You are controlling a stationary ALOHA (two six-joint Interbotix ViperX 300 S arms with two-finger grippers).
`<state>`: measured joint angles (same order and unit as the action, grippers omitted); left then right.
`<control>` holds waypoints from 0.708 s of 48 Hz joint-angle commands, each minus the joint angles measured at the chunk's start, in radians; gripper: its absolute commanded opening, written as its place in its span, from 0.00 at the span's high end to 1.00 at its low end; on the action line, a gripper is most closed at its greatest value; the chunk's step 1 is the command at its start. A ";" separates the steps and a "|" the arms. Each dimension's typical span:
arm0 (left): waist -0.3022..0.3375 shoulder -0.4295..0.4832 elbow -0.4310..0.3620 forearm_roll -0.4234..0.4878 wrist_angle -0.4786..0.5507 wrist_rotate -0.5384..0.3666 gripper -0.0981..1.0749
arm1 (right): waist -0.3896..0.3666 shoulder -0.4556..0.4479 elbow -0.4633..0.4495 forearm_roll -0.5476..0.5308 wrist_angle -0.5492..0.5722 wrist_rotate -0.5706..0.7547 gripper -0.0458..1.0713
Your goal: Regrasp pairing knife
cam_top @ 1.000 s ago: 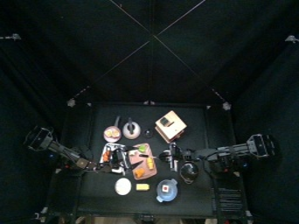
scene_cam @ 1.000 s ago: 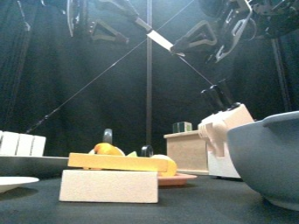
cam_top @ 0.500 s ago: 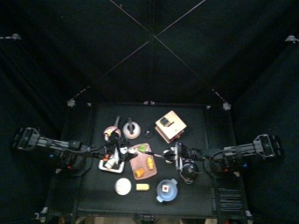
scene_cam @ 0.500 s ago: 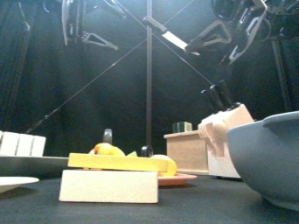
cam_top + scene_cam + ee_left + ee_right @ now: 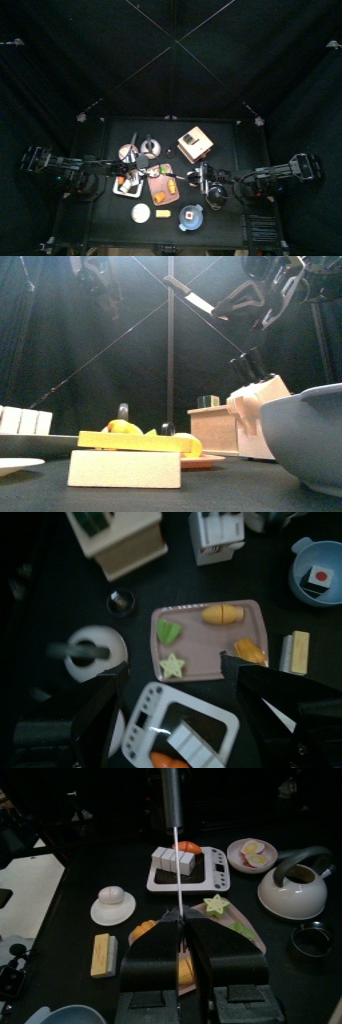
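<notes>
Front view, top centre: right gripper [image 5: 179, 928] clamped on thin steel-bladed paring knife [image 5: 195, 298]; left gripper [image 5: 174, 702] wide apart, better squared to the handle before closing.

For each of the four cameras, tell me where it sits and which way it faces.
Top: high overhead, tilted down and forward over the table; both arms enter from the sides.
Front: table edge, level; bowl near, right hand holding the knife above.
Left wrist: looks down past its open hand at the pink board.
Right wrist: along its hand, shut on the knife.
Both wrist views share the pink board.
</notes>
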<state>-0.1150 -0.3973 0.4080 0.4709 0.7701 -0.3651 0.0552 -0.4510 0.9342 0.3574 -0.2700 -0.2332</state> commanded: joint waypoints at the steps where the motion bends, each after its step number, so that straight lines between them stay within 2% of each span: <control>1: 0.006 -0.006 0.066 0.029 -0.261 0.002 0.03 | -0.008 -0.003 -0.026 0.012 -0.003 0.000 0.61; 13: 0.029 -0.098 0.272 0.020 -0.617 -0.011 0.03 | -0.020 0.035 -0.038 0.032 0.002 -0.002 0.61; 19: 0.080 -0.106 0.339 -0.054 -0.785 -0.008 0.03 | -0.023 0.084 -0.067 0.026 0.008 -0.003 0.61; 26: 0.132 -0.104 0.383 -0.123 -0.890 0.003 0.03 | -0.026 0.130 -0.110 0.002 0.044 -0.003 0.61; 34: 0.135 -0.083 0.408 -0.129 -0.925 0.002 0.05 | -0.031 0.160 -0.141 -0.002 0.064 -0.003 0.61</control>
<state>0.0199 -0.4893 0.8253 0.3467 -0.1335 -0.3636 0.0307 -0.2853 0.8253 0.3559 -0.2025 -0.2362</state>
